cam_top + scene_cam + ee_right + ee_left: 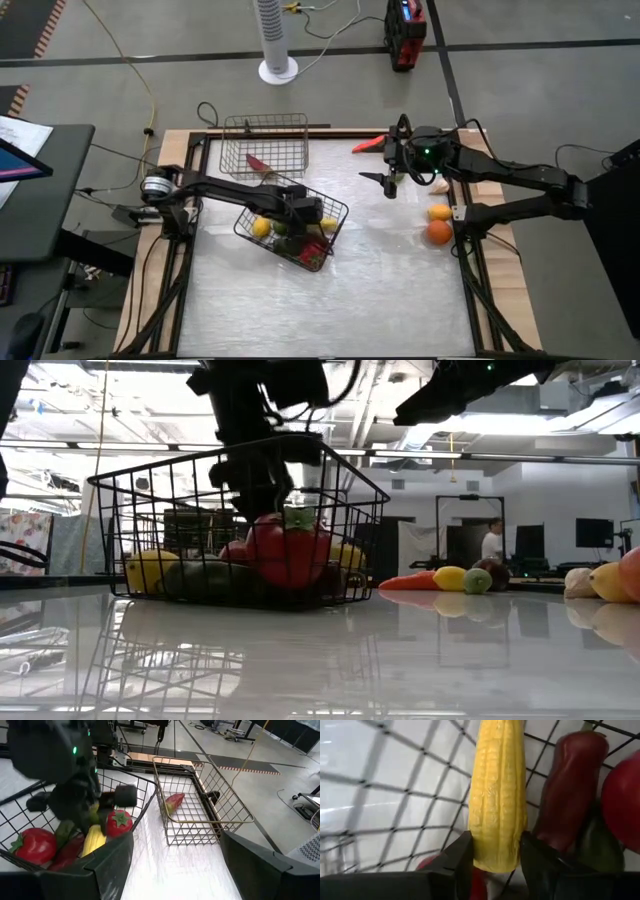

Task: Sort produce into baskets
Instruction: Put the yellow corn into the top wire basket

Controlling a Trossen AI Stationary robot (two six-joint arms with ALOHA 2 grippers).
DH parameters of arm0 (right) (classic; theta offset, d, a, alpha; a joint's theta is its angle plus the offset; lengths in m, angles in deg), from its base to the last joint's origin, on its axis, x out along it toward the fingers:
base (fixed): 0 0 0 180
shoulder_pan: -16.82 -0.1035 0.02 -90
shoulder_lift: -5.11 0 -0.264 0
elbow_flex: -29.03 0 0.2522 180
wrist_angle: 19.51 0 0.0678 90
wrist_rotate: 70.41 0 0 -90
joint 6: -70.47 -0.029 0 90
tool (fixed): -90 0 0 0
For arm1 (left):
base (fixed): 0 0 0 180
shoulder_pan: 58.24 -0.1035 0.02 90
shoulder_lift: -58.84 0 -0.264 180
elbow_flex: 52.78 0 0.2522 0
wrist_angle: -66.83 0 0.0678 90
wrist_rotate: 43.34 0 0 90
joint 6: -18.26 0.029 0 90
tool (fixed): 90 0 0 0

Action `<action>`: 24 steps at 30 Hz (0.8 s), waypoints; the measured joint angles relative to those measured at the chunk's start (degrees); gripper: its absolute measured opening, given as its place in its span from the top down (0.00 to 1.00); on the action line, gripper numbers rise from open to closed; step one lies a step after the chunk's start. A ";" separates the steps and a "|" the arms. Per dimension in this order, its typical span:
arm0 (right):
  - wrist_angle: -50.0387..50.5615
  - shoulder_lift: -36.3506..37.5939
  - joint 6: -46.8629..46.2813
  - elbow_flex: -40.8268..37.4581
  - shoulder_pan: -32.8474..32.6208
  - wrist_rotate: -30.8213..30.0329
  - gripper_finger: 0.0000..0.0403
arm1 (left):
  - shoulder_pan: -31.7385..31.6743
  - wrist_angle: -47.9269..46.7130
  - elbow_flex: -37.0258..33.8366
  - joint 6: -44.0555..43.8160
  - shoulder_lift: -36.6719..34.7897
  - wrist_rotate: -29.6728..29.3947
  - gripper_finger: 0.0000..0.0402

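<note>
Best to lift the corn cob (498, 795), pinched by the left gripper (496, 851) inside the dark basket (338, 212), straight up clear of the wire; right gripper (392, 181) spread, well apart.

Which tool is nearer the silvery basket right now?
Left. The left tool is in the dark basket just beside the silvery basket; the right tool hovers farther off.
</note>
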 joint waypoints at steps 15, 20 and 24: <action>0.23 0.00 -0.38 0.00 0.00 0.01 0.19 | -1.84 -7.51 0.05 -2.00 -20.45 -7.41 0.70; -0.04 0.00 -0.33 0.00 0.00 0.02 0.19 | -7.22 -7.92 0.13 -0.73 -26.43 -19.18 0.70; -0.68 0.00 -0.12 0.00 0.00 0.03 0.19 | -16.54 -7.97 -0.55 1.21 -27.27 -18.84 0.70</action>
